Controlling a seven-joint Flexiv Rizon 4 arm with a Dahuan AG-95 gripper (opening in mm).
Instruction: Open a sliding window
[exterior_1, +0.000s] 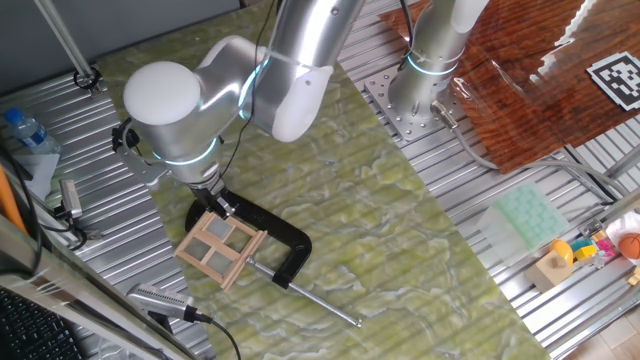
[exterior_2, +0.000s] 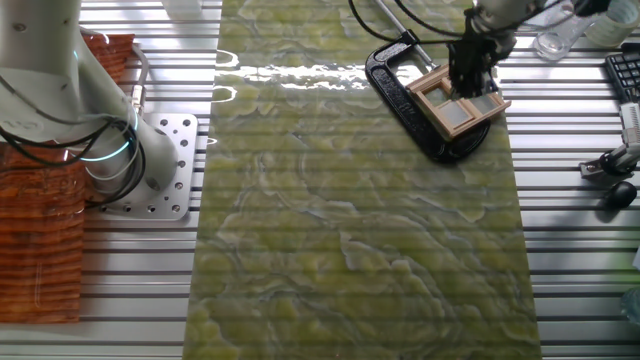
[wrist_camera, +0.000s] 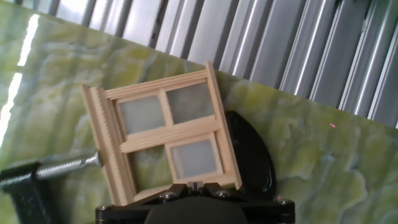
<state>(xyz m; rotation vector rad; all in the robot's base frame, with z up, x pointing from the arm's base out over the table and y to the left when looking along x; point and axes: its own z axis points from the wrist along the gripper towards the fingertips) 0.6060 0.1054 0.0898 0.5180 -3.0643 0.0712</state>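
Going left to right in one fixed view: water bottle (exterior_1: 22, 128) at the desk's left edge, then a grey handheld tool (exterior_1: 160, 299) with a cable near the bottom-left corner. Next the sliding window (exterior_1: 220, 249), tan wood frame, three greyish panes and one open gap with a wooden cross, lying on the green marbled mat (exterior_1: 380, 230) near the mat's left edge. It sits inside the black C-clamp (exterior_1: 268, 235), whose steel screw rod (exterior_1: 320, 303) runs out toward the bottom edge. The claw (exterior_1: 216, 204) hangs right at the window's upper edge, under the white and silver arm (exterior_1: 240, 80). Farther right, the arm base plate (exterior_1: 405, 105), a pale green pad (exterior_1: 528, 218) and small coloured toys (exterior_1: 590, 250) at the right edge.

Other fixed view: window (exterior_2: 458, 100) near the mat's top right corner, claw (exterior_2: 468, 75) over it, clamp (exterior_2: 420, 100) beneath.

Hand view: window (wrist_camera: 165, 140) fills the middle, slightly tilted, clamp body (wrist_camera: 252, 155) behind its right side, screw tip (wrist_camera: 68, 165) touching its left frame. Claw fingertips (wrist_camera: 180, 188) sit close together at the window's lower frame edge; cannot tell whether they pinch it or just touch.
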